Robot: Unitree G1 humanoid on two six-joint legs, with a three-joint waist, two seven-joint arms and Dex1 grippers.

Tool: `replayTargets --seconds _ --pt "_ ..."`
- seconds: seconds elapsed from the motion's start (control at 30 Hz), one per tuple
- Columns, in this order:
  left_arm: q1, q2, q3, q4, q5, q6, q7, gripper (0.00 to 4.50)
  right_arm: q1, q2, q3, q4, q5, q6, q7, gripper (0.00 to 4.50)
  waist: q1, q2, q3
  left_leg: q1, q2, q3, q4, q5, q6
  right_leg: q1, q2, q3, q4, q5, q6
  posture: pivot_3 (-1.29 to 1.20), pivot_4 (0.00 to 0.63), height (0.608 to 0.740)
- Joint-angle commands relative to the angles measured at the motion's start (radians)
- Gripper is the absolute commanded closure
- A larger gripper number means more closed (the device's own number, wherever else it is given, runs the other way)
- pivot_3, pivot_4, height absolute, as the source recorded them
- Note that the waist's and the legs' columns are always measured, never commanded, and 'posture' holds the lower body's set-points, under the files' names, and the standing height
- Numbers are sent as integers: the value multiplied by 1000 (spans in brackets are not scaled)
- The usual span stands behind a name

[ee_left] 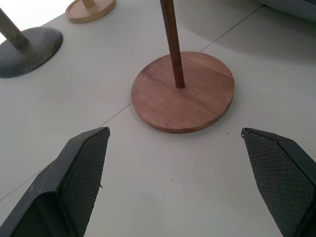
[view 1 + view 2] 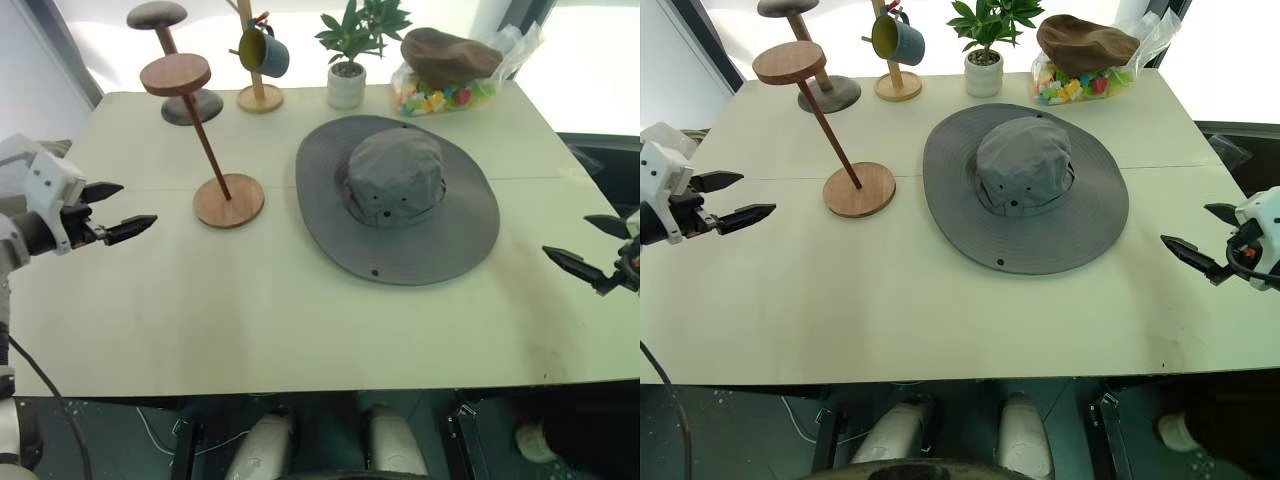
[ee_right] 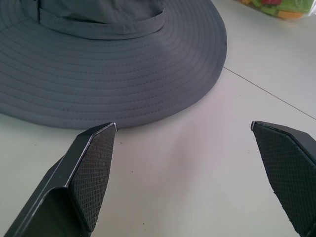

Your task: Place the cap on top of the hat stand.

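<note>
The cap (image 2: 396, 196), a grey wide-brimmed sun hat, lies flat in the middle of the table, crown up. To its left stands the hat stand (image 2: 229, 200), reddish-brown wood with a slanted pole and a bare disc top (image 2: 175, 75). My left gripper (image 2: 122, 210) hovers open at the table's left edge, pointing at the stand's base (image 1: 182, 91), well short of it. At the right edge my right gripper (image 2: 590, 247) is open and empty, facing the cap's brim (image 3: 123, 84) from a short distance.
Along the back edge stand a grey stand with rounded top (image 2: 180, 60), a light wooden mug tree with a blue mug (image 2: 262, 55), a potted plant (image 2: 350, 50), and a brown flat cap (image 2: 447, 55) on a bag of colourful items. The table (image 2: 300, 320) is bare in front.
</note>
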State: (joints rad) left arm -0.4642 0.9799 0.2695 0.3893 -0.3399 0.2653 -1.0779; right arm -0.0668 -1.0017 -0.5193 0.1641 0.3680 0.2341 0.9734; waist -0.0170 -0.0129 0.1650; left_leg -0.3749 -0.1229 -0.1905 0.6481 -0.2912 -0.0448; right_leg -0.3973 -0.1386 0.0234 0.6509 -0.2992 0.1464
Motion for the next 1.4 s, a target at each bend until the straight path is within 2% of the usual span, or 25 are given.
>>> replayTargets --seconds 0.03,0.3,0.47,0.63,0.77,0.93,1.07,1.27,1.4 --pt "4 20 36 -28 -16 -9 -8 0 -11 -12 -19 -28 4 -18 -1 25 0 0 0 0 0 0 0 0 0 0 0 0 0 0 0 0 150 740" --pt "-34 4 10 -18 -6 3 13 0 8 -11 -33 -79 -13 -15 -38 25 0 0 0 0 0 0 0 0 0 0 0 0 0 0 0 0 150 740" --pt "-116 -11 -27 -103 -74 122 -43 0 12 -23 -40 -129 -63 -49 -96 25 4 0 0 0 0 0 0 0 0 0 0 0 0 0 0 0 150 740" --pt "-194 -37 -117 -304 -203 310 -160 0 134 10 -20 -360 -225 -162 -178 25 4 0 0 -2 -1 0 2 0 0 -1 0 0 1 0 0 0 150 740" --pt "-212 -55 -197 -477 -347 477 -268 0 272 88 29 -583 -406 -264 -275 25 -2 0 0 -2 1 0 1 0 0 -1 3 0 1 0 0 0 150 740" --pt "-166 -30 -279 -567 -326 440 -367 0 387 183 146 -708 -598 -298 -358 25 -2 0 0 0 1 2 1 0 0 -1 3 3 3 0 0 0 150 740" --pt "-154 -4 -316 -586 -295 390 -438 0 427 219 276 -676 -811 -358 -446 25 4 0 0 0 0 2 2 0 0 -1 4 4 3 0 0 0 150 740" --pt "-209 -25 -326 -548 -280 378 -439 0 288 229 422 -510 -1020 -369 -567 25 4 -1 0 0 0 3 2 0 0 -1 4 4 3 1 -1 0 150 740" --pt "-228 -41 -319 -541 -280 382 -424 0 167 238 508 -349 -1090 -387 -635 25 -1 -2 0 1 1 3 1 0 0 0 4 4 2 1 -1 0 150 740"
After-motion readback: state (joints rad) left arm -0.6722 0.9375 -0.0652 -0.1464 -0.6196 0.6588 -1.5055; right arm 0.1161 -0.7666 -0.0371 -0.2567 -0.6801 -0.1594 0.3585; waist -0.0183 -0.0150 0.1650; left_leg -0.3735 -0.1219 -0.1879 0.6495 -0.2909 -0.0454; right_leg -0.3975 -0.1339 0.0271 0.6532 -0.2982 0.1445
